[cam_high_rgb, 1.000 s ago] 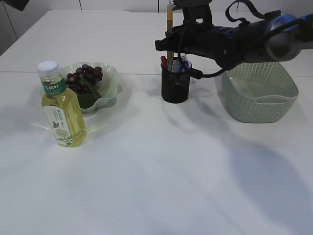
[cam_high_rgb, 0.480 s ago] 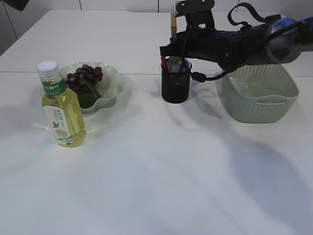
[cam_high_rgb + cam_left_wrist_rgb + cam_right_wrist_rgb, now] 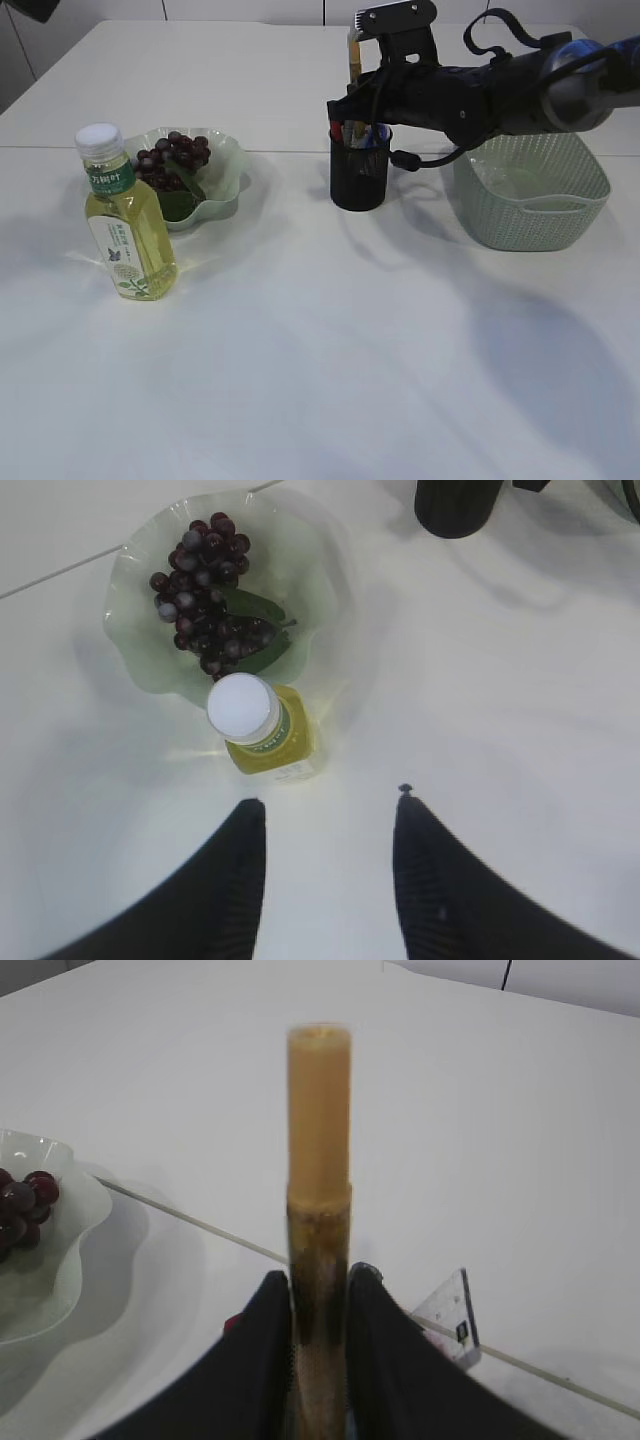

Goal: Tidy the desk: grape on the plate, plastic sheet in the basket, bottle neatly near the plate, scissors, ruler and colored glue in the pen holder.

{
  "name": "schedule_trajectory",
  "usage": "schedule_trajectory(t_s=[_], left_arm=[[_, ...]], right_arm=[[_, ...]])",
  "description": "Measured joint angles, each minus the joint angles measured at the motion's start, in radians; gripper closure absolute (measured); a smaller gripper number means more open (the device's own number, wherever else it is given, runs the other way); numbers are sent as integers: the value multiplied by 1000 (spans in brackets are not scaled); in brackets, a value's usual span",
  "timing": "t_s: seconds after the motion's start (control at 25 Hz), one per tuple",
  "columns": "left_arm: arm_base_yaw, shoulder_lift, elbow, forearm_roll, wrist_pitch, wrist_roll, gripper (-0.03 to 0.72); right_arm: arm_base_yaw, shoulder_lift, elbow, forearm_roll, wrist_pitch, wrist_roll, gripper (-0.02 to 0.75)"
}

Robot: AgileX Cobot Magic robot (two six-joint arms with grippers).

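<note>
Right claw [image 3: 318, 1290] was clamped on a tall amber-brown cylindrical stick [image 3: 319, 1110]. From its wrist cam, both black fingers [image 3: 268, 1330] sat flush against the sides of the stick, with no gap that I could spot. The stick stood upright and most of its length poked up past the fingertips. Directly below the claw was the black mesh pen holder [image 3: 359, 175], and the stick's lower end ran down into it. A clear plastic ruler [image 3: 445, 1315] peeked out just right of the fingers, and something red [image 3: 335, 128] stuck out of the holder on the other side. Couldn't make out what that red thing was, tbh.

Off to the claw's right, behind the arm, sat the pale green woven plastic basket [image 3: 530, 215]. Couldn't tell what was inside it.

Left claw [image 3: 330, 815] hung over the white table [image 3: 350, 350] with its jaws spread apart and nothing between them. Right ahead of it stood the clear bottle of yellow drink with a white cap [image 3: 265, 735], upright. Just beyond that was the wavy-edged pale green plate [image 3: 135, 660], with the bunch of dark purple grapes [image 3: 205, 600] lying on it. The bottle stood a little short of the plate's near rim.
</note>
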Motion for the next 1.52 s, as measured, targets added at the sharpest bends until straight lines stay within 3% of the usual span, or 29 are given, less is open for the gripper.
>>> schedule_trajectory(t_s=[0.2, 0.44, 0.6, 0.96, 1.08, 1.28, 1.52], left_arm=[[0, 0, 0, 0, 0, 0, 379], [0, 0, 0, 0, 0, 0, 379], [0, 0, 0, 4, 0, 0, 379], [0, 0, 0, 50, 0, 0, 377], [0, 0, 0, 56, 0, 0, 346], [0, 0, 0, 61, -28, -6, 248], [0, 0, 0, 61, -19, -23, 218]], right_arm=[[0, 0, 0, 0, 2, 0, 482], [0, 0, -21, 0, 46, 0, 461], [0, -21, -109, 7, 262, 23, 460], [0, -129, -425, 151, 981, 33, 458], [0, -140, -547, 180, 1197, 33, 440], [0, -147, -714, 246, 1373, 33, 344], [0, -167, -794, 261, 1413, 34, 330]])
